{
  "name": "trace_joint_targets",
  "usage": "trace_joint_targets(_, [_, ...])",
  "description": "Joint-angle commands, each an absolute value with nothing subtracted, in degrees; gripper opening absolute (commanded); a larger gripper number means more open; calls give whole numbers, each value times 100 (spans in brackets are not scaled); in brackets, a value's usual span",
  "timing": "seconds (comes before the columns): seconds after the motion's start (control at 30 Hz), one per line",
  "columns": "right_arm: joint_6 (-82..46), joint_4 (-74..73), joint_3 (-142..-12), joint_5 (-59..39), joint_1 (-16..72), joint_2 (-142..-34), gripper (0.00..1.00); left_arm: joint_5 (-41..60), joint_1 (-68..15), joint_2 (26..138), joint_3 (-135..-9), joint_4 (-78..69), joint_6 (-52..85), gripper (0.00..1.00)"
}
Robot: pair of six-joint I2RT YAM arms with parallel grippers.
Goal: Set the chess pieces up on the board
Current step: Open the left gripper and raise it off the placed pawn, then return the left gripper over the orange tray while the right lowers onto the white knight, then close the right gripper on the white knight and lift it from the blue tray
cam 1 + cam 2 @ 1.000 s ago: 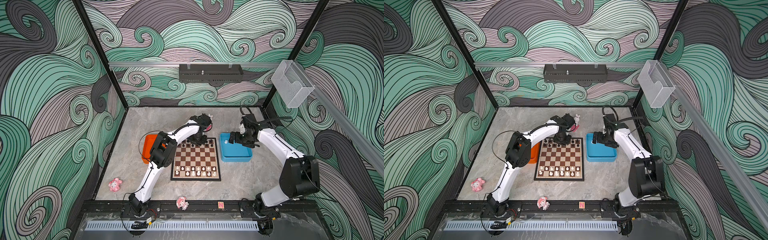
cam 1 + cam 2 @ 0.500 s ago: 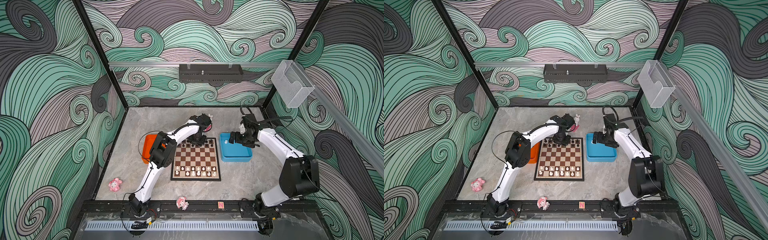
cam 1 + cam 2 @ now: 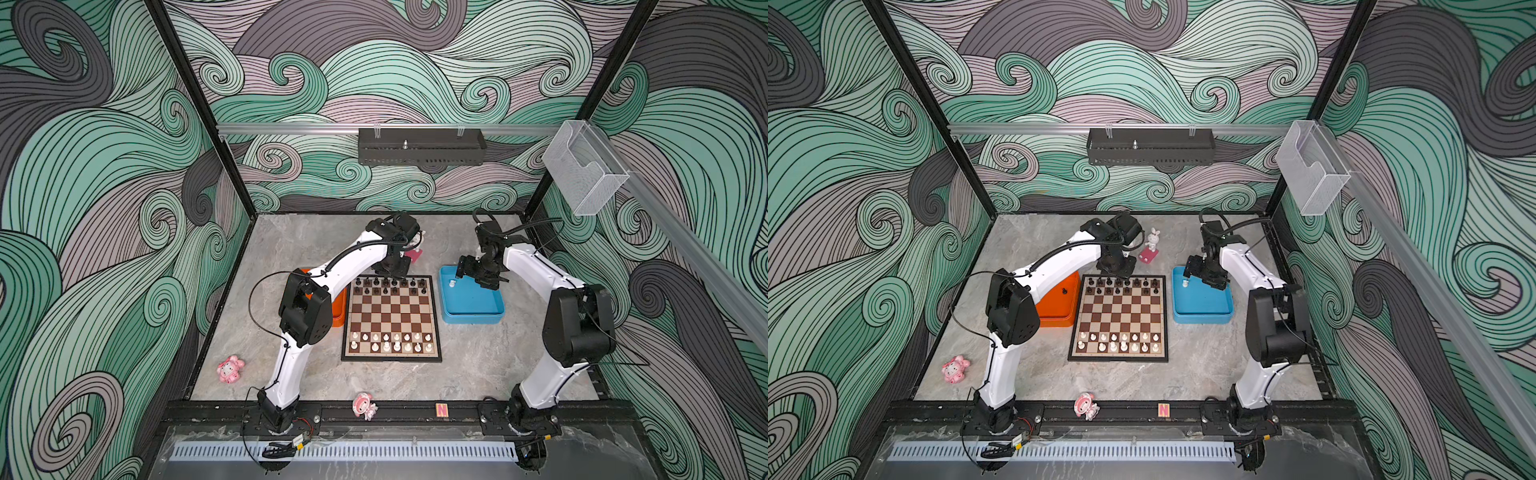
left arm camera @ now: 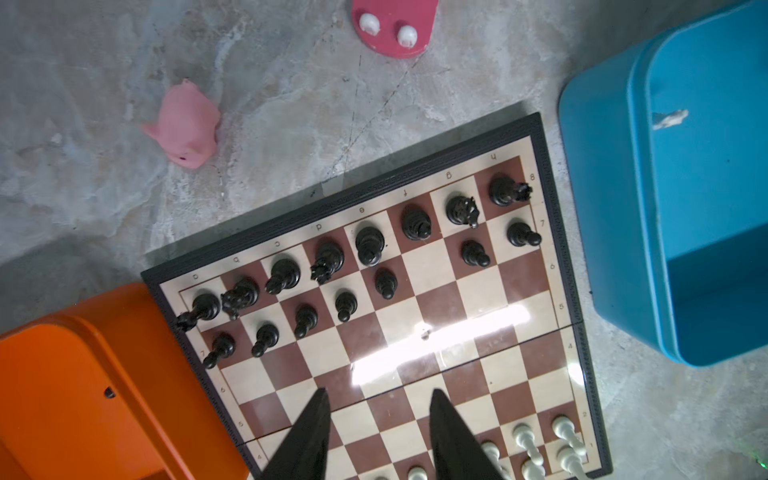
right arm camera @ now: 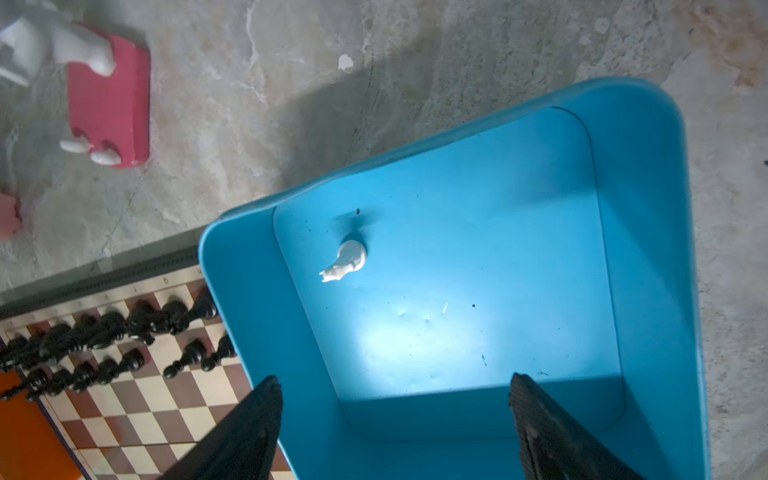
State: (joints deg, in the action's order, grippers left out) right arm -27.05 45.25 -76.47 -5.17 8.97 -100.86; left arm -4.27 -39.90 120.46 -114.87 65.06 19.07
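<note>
The board (image 3: 390, 316) lies mid-table, with black chess pieces (image 3: 390, 286) on its two far rows and white chess pieces (image 3: 390, 341) on its two near rows. My left gripper (image 4: 379, 395) hovers over the board (image 4: 515, 374) behind the black pieces (image 4: 370, 245). It is open, with nothing between its fingers. One white knight (image 5: 344, 261) stands upright in the blue tray (image 5: 648, 208). My right gripper (image 5: 392, 380) hangs open over that tray, apart from the knight. In a top view the knight (image 3: 452, 284) sits just left of the right gripper (image 3: 469, 270).
An orange tray (image 3: 1054, 303) stands left of the board with a small dark spot (image 3: 1064, 291) inside. A white rabbit on a pink base (image 3: 1151, 249) and a pink toy (image 4: 187, 124) sit behind the board. Two pink figurines (image 3: 230, 369) (image 3: 364, 405) lie near the front edge.
My left gripper has opened wider above the far rows. My right gripper's jaws have come slightly together. My left gripper has risen, and my right one has moved a little.
</note>
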Motion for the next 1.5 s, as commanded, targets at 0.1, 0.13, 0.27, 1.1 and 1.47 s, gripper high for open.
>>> trace_joint_targets(0.1, [-3872,4435,-7873,-345,868,-10328,74,-672,-3720,11488,-11140,6572,1832,44])
trace_joint_targets(0.13, [-3994,4417,-7892,-367,865,-10357,73,-676,-3648,11431,-11076,6538,1818,44])
trace_joint_targets(0.27, [-4562,4390,-7957,-432,877,-10566,65,-588,-3216,11194,-10745,6308,1776,44])
trace_joint_targets(1.1, [-5247,4171,-8241,-959,1098,-11421,41,79,-2092,10958,-10117,5918,1762,44])
trace_joint_targets(1.47, [-5234,4131,-8287,-1079,1106,-11522,28,123,-2064,11004,-10083,5906,1773,44])
